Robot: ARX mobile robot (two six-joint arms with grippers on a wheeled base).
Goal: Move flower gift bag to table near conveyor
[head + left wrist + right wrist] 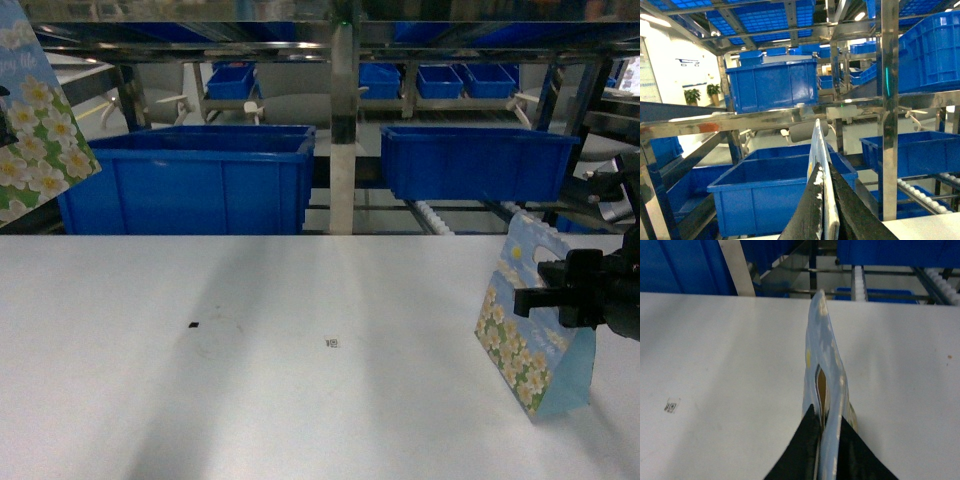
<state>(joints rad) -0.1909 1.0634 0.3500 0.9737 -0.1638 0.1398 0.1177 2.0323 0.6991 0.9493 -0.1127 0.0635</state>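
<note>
Standing upright on the wide plain white worktop (300,400), near its right edge: a pale blue paper gift bag printed with white flowers (525,350), top edge pinched between the pressed-together fingers of the black right claw (535,295). Held aloft at upper left by the black left claw (824,200), likewise clamped: a second flowered paper bag (35,130). Behind, a steel-framed roller conveyor (440,215) carrying deep blue plastic bins (190,180).

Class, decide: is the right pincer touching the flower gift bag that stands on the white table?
Touching. The right wrist view shows the right pincer clamped on the flower gift bag's top edge.
</note>
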